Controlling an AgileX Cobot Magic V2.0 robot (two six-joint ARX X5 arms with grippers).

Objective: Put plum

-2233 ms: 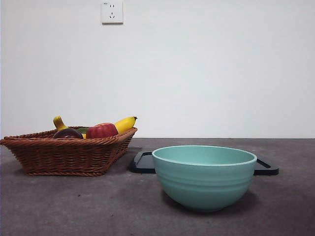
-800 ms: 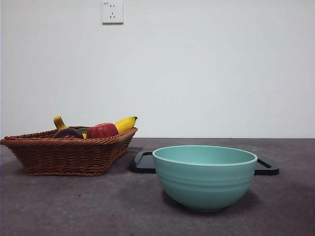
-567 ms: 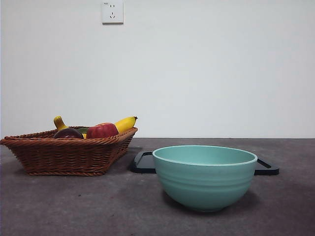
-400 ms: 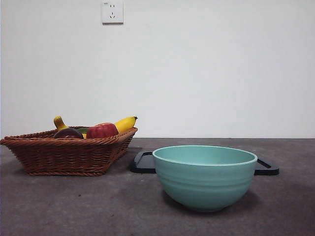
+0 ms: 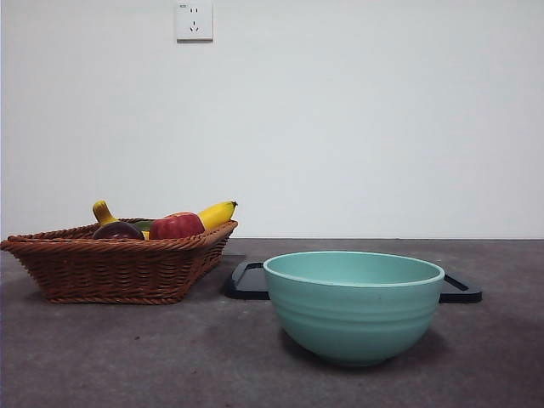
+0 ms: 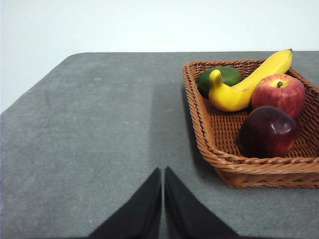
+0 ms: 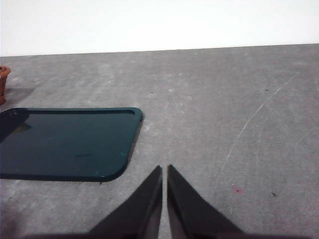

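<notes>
From the front, a brown wicker basket [image 5: 119, 268] stood on the grey worktop [image 5: 170, 357], and I take it as the landmark. The plum [image 5: 117, 229] lay inside it, only its dark top showing over the rim. Just beside the plum was a red apple [image 5: 176, 225], and behind these a yellow banana [image 5: 216, 213] pointed up and away from the plum. A light green bowl [image 5: 354, 306] stood apart from the basket, nearer to the camera. A flat dark tray [image 5: 249, 282] lay behind the bowl, near the basket corner. A white socket [image 5: 194, 20] sat on the wall high above the basket. No arm appeared in this view.

In the left wrist view, the left tool [image 6: 163, 199] hung over bare worktop just outside the basket [image 6: 209, 149], with its two black jaws closed together and holding nothing. The plum [image 6: 269, 132] rested in the basket corner closest to this tool, touching the apple [image 6: 278, 93]. The banana [image 6: 244, 84] lay behind them, and a green fruit [image 6: 224, 77] lay in the far corner.

In the right wrist view, the right tool [image 7: 164, 199] was also closed and empty, over bare worktop beside the tray [image 7: 65, 144]. Only a small piece of the basket [image 7: 4, 82] showed, beyond the tray.
</notes>
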